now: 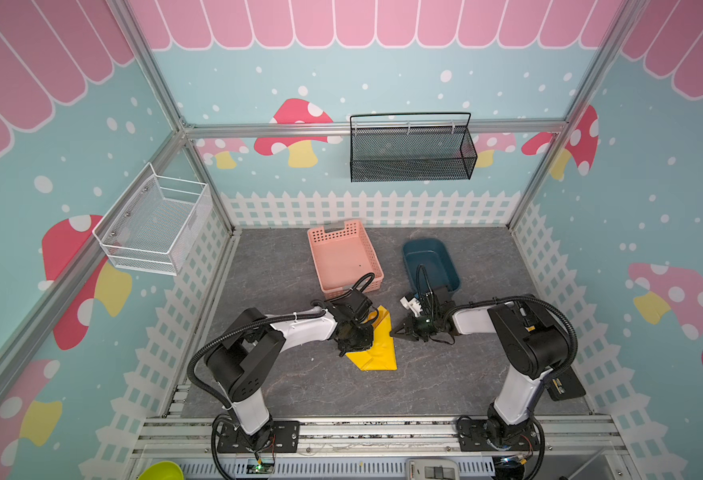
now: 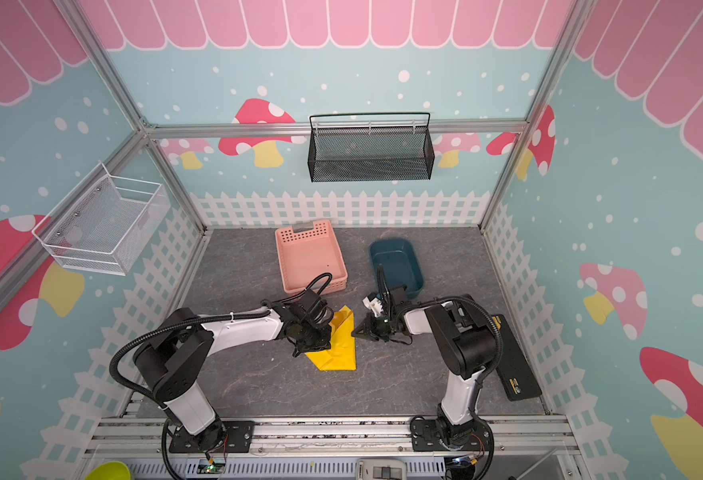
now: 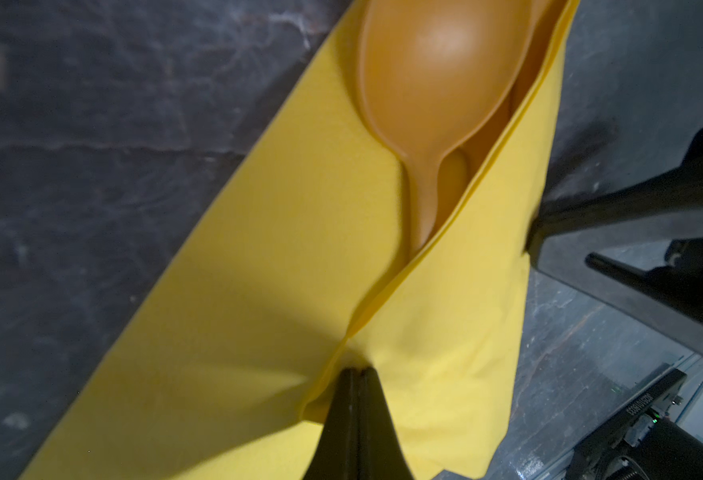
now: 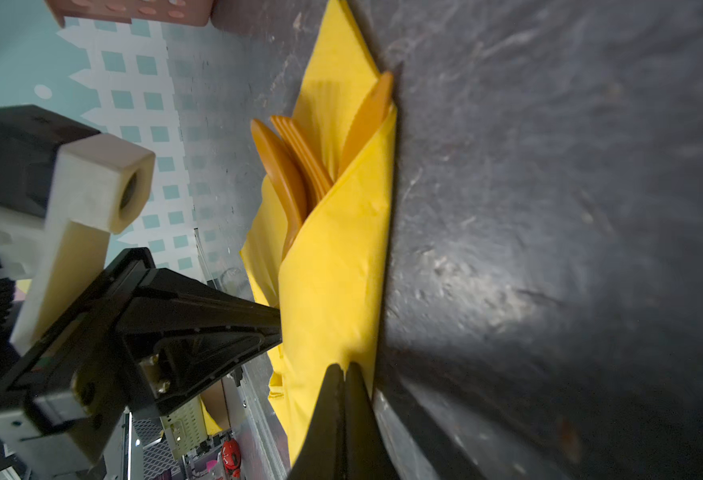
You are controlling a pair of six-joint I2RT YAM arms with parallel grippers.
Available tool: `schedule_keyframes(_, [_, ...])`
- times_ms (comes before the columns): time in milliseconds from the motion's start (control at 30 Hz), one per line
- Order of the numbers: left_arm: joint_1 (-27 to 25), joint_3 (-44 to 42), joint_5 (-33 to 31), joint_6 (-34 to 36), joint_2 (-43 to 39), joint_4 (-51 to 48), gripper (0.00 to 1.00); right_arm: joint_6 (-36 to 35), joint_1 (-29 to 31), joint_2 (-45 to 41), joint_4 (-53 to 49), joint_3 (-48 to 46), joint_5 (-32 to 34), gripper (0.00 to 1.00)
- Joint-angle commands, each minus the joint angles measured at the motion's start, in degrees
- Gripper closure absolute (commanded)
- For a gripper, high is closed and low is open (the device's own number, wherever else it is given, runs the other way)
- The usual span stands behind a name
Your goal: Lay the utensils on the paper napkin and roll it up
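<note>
The yellow paper napkin (image 1: pixel 377 349) (image 2: pixel 339 353) lies mid-table, one flap folded over the orange utensils. In the left wrist view the spoon (image 3: pixel 437 75) shows its bowl, handle tucked under the flap (image 3: pixel 445 332). The right wrist view shows spoon (image 4: pixel 279 166), fork (image 4: pixel 304 153) and knife (image 4: pixel 370 116) sticking out of the fold. My left gripper (image 3: pixel 356 370) (image 1: pixel 360 345) is shut, tips pressed into the flap's edge. My right gripper (image 4: pixel 343 368) (image 1: pixel 392 333) is shut, tips against the napkin's right edge. Whether either pinches paper is unclear.
A pink perforated basket (image 1: pixel 343 255) sits just behind the napkin, a dark blue bin (image 1: pixel 431 262) behind the right gripper. A black wire basket (image 1: pixel 412 149) hangs on the back wall, a white one (image 1: pixel 154 220) on the left wall. A black device (image 2: pixel 512 361) lies at the right.
</note>
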Motion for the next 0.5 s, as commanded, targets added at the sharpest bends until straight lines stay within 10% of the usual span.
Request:
schedule_keyframes(0, [-0.33,-2.19,-4.12,0.78,4.10,-6.08,0.99,-3.77,0.46,-0.26,-6.35,1.29,5.22,1.00])
schedule_keyframes(467, [-0.32,-1.56,-3.95,1.15,4.54,-6.61,0.99,-1.49,2.31,-3.34,-2.33,-2.55,-1.77,1.00])
